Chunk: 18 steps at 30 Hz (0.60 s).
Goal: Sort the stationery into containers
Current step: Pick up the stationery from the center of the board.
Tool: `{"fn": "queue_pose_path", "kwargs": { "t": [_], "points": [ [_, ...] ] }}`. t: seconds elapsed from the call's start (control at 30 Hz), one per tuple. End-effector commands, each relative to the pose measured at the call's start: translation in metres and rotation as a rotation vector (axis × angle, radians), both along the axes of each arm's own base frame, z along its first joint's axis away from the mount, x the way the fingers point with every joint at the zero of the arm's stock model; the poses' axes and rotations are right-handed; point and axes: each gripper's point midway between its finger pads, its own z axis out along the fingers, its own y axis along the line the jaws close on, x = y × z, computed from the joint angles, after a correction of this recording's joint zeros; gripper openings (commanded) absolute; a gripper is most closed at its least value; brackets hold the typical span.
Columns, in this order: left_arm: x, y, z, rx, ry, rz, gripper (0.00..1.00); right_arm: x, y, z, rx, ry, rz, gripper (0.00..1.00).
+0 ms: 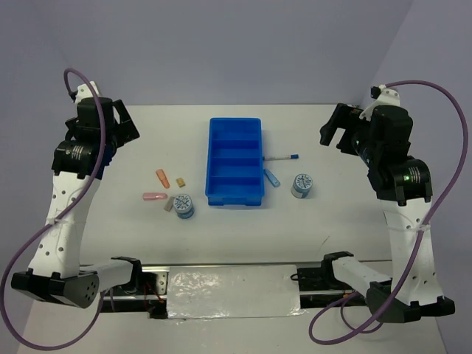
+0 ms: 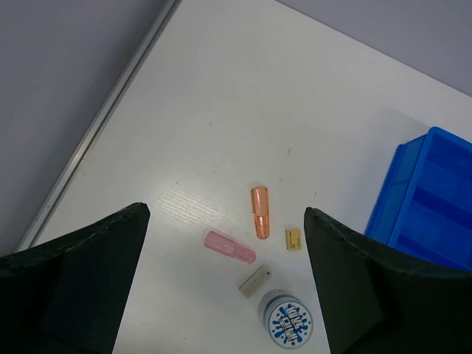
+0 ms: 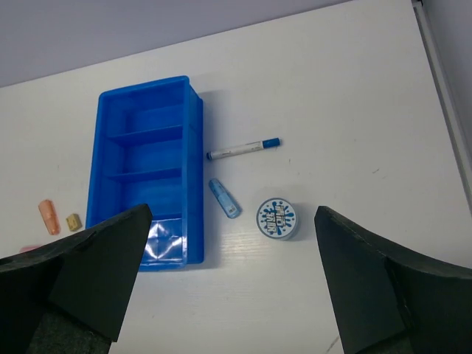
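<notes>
Left gripper [image 1: 122, 127] hangs spread and empty at upper left, probably staged over its cluster: pink bar [image 1: 153, 196], orange bar [image 1: 160, 177], tan bar [image 1: 181, 181], grey bar [image 1: 168, 204] and one roll [image 1: 183, 206]. Tray [image 1: 235, 201] sits centre, nothing in it. Pen [image 1: 281, 157], light-blue bar [image 1: 272, 178] and second roll [image 1: 302, 184] lie just right. Right gripper [image 1: 335, 131], upper right, is likewise released. Left wrist view crops the tray; roll patterns are visible.

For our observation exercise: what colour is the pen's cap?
Blue, on a white pen; clearest in the right wrist view.
</notes>
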Motion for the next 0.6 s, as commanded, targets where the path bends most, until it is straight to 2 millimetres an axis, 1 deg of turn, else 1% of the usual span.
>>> {"fn": "queue_pose_path", "kwargs": {
  "t": [0.0,0.03,0.07,0.1,0.17,0.2,0.27,0.3,0.33,0.37,0.4,0.43,0.5,0.53,0.57],
  "points": [
    [0.001,0.001,0.020,-0.005,-0.060,0.018,0.99,-0.003,-0.001,0.015,0.013,-0.054,-0.012,1.00],
    [0.002,0.001,0.019,-0.005,-0.059,0.018,0.99,-0.002,-0.001,0.013,0.010,-0.053,-0.014,1.00],
    [0.001,0.001,0.019,-0.007,-0.060,0.020,0.99,-0.002,0.002,0.017,0.016,-0.073,0.004,1.00],
    [0.001,0.001,0.019,-0.009,-0.058,0.021,0.99,0.000,0.005,0.011,0.011,-0.065,0.021,1.00],
    [-0.001,0.001,0.017,-0.027,-0.055,0.033,0.99,0.004,0.015,0.002,0.021,-0.054,0.078,1.00],
    [-0.001,0.000,0.015,-0.035,-0.050,0.037,0.99,0.008,0.025,-0.001,0.038,-0.057,0.132,1.00],
    [-0.001,-0.006,0.009,-0.059,-0.040,0.010,0.99,0.021,0.031,-0.036,0.056,0.033,0.139,1.00],
    [0.000,-0.007,0.003,-0.063,-0.026,0.009,0.99,0.029,0.026,-0.056,0.057,0.086,0.091,1.00],
    [0.000,-0.011,0.000,-0.080,-0.020,-0.005,0.99,0.035,0.023,-0.070,0.039,0.129,0.064,1.00],
    [0.000,-0.014,-0.005,-0.089,-0.010,-0.017,0.99,0.047,0.021,-0.097,0.005,0.215,0.035,1.00],
    [0.000,-0.016,-0.007,-0.098,-0.005,-0.029,0.99,0.053,0.024,-0.114,-0.035,0.266,0.025,1.00],
    [0.000,-0.022,-0.009,-0.118,-0.004,-0.053,0.99,0.066,0.016,-0.145,-0.095,0.353,-0.026,1.00],
    [0.001,-0.027,-0.016,-0.133,0.011,-0.077,0.99,0.079,0.018,-0.173,-0.155,0.425,-0.034,1.00],
    [0.002,-0.031,-0.019,-0.140,0.022,-0.097,0.99,0.089,0.018,-0.197,-0.192,0.487,-0.051,1.00],
    [0.003,-0.032,-0.022,-0.142,0.036,-0.105,1.00,0.095,0.020,-0.207,-0.193,0.502,-0.052,1.00]
  ]
}}
